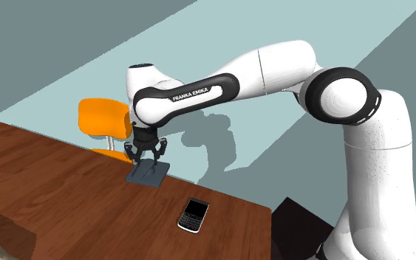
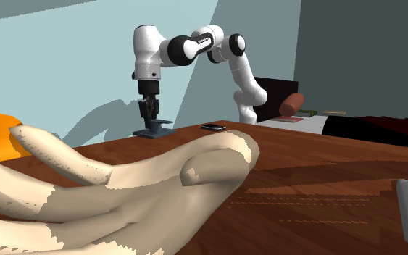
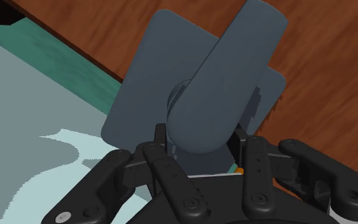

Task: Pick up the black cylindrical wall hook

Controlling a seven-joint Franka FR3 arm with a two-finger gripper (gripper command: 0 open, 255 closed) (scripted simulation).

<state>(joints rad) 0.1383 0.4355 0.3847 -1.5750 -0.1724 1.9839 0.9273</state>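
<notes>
The dark slate-grey wall hook (image 3: 215,76), a flat squarish plate with a thick round peg standing out of its middle, lies plate-down on the brown wooden table (image 1: 51,192), close to the table's far edge. In the shoulder view it sits a little left of centre (image 1: 148,174). In the second exterior view it is a small dark shape in the upper left (image 2: 153,132), at the far end of the table (image 2: 318,166).

The all-black two-finger claw (image 3: 199,137) points straight down onto it. In the wrist view the peg's rounded end sits between the two fingers (image 3: 161,135), which stand narrow and press against either side of the peg, so the claw holds the hook while the plate rests on the wood (image 3: 323,108). The shoulder view shows the claw (image 1: 147,154) just above the plate. In the second exterior view it hangs upright over the plate (image 2: 149,112).

The white arm with dark joints (image 1: 273,70) arches in from the right of the shoulder view. A black mobile phone with a keypad (image 1: 193,215) lies flat on the table, near the hook and below and right of it in that view. In the second exterior view it lies right of the hook (image 2: 212,127). An orange chair (image 1: 104,118) stands behind the table's far edge, left of the claw. A large beige, finger-like form (image 2: 137,188) takes up the lower left of the second exterior view.
</notes>
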